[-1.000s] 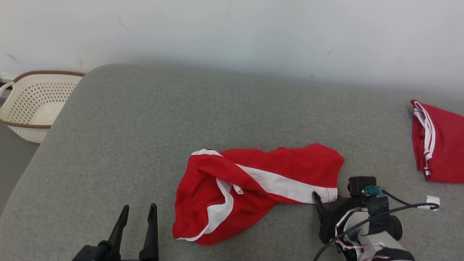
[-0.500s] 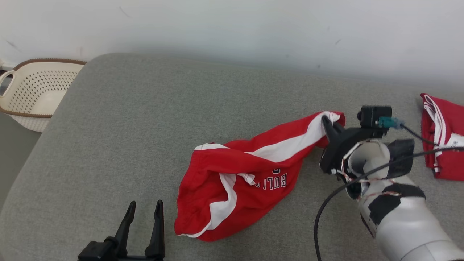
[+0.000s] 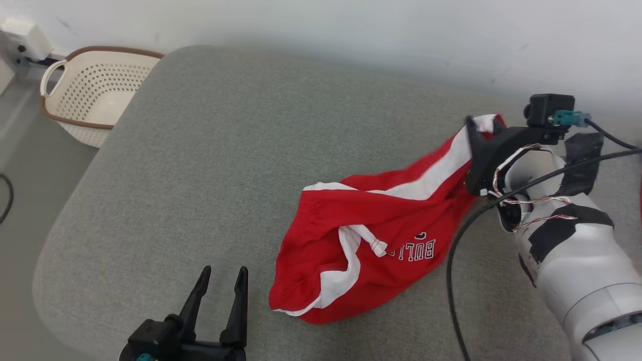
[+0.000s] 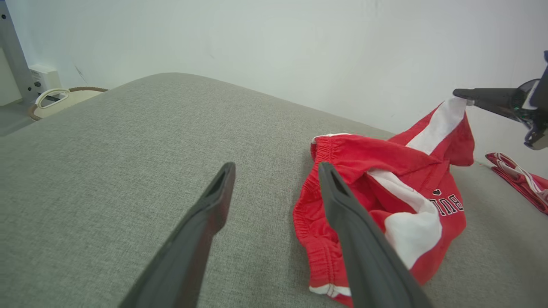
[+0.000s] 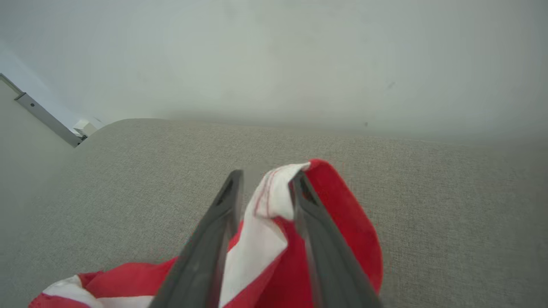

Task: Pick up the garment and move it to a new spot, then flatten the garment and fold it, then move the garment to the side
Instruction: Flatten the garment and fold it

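Lifted since a second ago: one hem corner of the garment, then flat on the grey cushion, now stands clear of it in the right gripper; the head camera has also swung.

The garment, red shorts with a white side stripe, lies right of the cushion's middle. Its waistband end is bunched on the cushion towards the near edge, and the striped leg is drawn up towards the far right corner.

Right arm: the pale forearm reaches in from the near right edge, wrist raised, fingers pointing towards the far edge. Its jaws are half open and opening around the white-striped hem, cloth still between them.

Left gripper: low at the near edge, left of the garment and apart from it, jaws spread wide.

Lettering on the leg reads "BULLS", inverted in the head view.

A second red garment lies near the right edge. A perforated cream basket stands beyond the far left corner.
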Robot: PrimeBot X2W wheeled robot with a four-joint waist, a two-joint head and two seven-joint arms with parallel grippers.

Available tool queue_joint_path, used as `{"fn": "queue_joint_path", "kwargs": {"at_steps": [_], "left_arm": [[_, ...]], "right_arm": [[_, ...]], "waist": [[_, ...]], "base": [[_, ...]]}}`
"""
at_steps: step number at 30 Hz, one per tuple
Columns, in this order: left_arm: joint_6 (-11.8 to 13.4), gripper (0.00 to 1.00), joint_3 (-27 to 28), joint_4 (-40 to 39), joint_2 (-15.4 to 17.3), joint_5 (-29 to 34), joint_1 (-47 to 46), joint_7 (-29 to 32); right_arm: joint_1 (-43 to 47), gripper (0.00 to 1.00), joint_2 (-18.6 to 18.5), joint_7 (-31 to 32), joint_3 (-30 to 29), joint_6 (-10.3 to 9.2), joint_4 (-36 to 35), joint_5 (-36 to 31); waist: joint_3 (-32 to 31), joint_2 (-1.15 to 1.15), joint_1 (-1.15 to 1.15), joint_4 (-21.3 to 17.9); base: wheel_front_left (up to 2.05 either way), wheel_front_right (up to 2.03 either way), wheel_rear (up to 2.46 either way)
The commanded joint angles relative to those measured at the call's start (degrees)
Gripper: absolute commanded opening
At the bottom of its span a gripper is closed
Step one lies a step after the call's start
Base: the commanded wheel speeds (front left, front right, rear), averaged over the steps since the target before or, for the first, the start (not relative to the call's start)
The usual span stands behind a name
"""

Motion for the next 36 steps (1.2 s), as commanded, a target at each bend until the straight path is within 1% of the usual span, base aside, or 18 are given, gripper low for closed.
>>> {"fn": "queue_joint_path", "kwargs": {"at_steps": [1, 5, 8, 11, 15, 17, 18, 25, 29, 32, 36], "left_arm": [[0.4, 1.0, 0.2, -0.1, 0.0, -0.2, -0.4, -0.2], [0.9, 1.0, 1.1, -0.2, 0.0, -0.3, 0.6, -0.2], [0.8, 1.0, 1.4, -0.3, 0.0, -0.1, 0.6, -0.2], [0.7, 1.0, 1.6, -0.3, 0.0, 0.1, 0.8, -0.2], [0.8, 1.0, 1.8, -0.4, 0.0, 0.2, 1.3, -0.2], [0.6, 1.0, 1.9, -0.3, 0.0, 0.2, 1.8, -0.2], [0.6, 1.0, 1.9, -0.3, 0.0, 0.2, 1.8, -0.2], [0.9, 1.0, 3.2, -0.7, 0.0, 0.9, 3.3, -0.2], [0.5, 1.0, 3.9, -0.9, 0.0, 1.2, 3.7, -0.2], [0.5, 1.0, 3.9, -1.0, 0.0, 1.3, 4.1, -0.2], [0.5, 1.0, 3.6, -1.0, 0.0, 1.2, 4.2, -0.2]], "right_arm": [[-0.3, 1.0, 0.4, 0.2, 0.6, 0.02, 0.7, -0.1], [0.7, 1.0, 1.0, 0.1, 1.9, 0.02, 0.8, 1.0], [1.4, 1.0, 1.2, -0.2, 2.9, 0.02, 0.1, 2.0], [3.0, 1.0, 1.3, -1.9, 4.5, 0.02, -2.0, 3.0], [6.8, 1.0, 1.5, -3.5, 8.2, 0.02, -6.5, 5.1], [9.4, 1.0, 1.1, -4.1, 10.3, 0.02, -9.2, 6.6], [9.4, 1.0, 1.1, -4.1, 10.3, 0.02, -9.2, 6.6], [18.7, 1.0, -0.5, -5.3, 16.7, 0.02, -18.5, 12.0], [23.1, 1.0, -0.5, -5.1, 20.0, 0.02, -22.9, 13.7], [25.4, 1.0, -0.4, -4.5, 21.9, 0.02, -25.3, 14.6], [27.1, 1.0, 0.0, -4.1, 23.4, 0.02, -26.6, 15.2]], "waist": [[0.5, -0.01, -0.01, 0.3], [0.0, -0.01, -0.01, -1.4], [-0.4, -0.01, -0.01, -2.9], [-1.2, -0.01, -0.01, -4.0], [-2.3, -0.01, -0.01, -4.9], [-2.9, -0.01, -0.01, -5.0], [-2.9, -0.01, -0.01, -5.0], [-4.2, -0.01, -0.01, -4.8], [-4.4, -0.01, -0.01, -4.5], [-4.4, -0.01, -0.01, -4.1], [-4.2, -0.01, -0.01, -3.4]], "base": [[0.0, 0.0, 0.0], [0.0, 0.0, 0.0], [0.0, 0.0, 0.0], [0.0, 0.0, 0.0], [0.0, 0.0, 0.0], [0.0, 0.0, 0.0], [0.0, 0.0, 0.0], [0.0, 0.0, 0.0], [0.0, 0.0, 0.0], [0.0, 0.0, 0.0], [0.0, 0.0, 0.0]]}}
